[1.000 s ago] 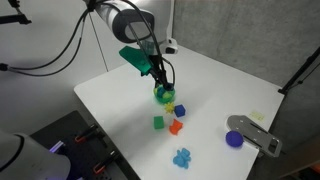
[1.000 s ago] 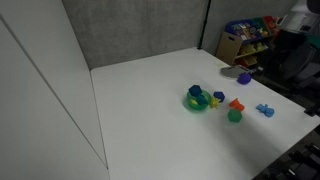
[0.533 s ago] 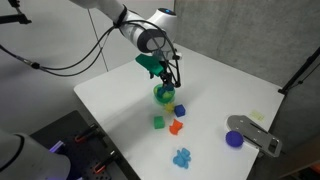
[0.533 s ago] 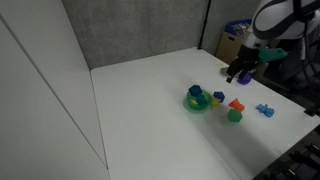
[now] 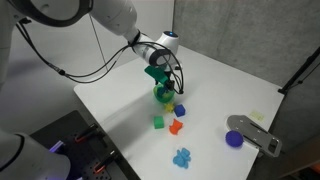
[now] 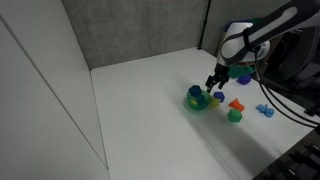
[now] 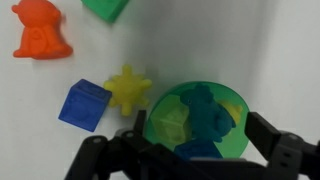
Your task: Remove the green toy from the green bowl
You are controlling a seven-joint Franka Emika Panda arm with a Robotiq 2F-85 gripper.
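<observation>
The green toy [image 7: 212, 112] lies inside the green bowl [image 7: 205, 86], crowded against a paler green piece [image 7: 170, 120]. It looks like a small, stiff, light plastic figure, probably slick. Pinching its rounded opposite sides from above seems the best hold, though the light bowl may lift with it. The tool [image 7: 185, 150] hangs spread wide over the bowl, grasping nothing. A yellow spiky toy [image 7: 130, 90] and a blue cube [image 7: 84, 104] lie just beside the bowl on the white bench [image 7: 200, 40].

Ext. cams overlook same table [image 5: 120, 100] from differing sides, mid-range; wrist cam close above green bowl [image 7: 240, 112].
</observation>
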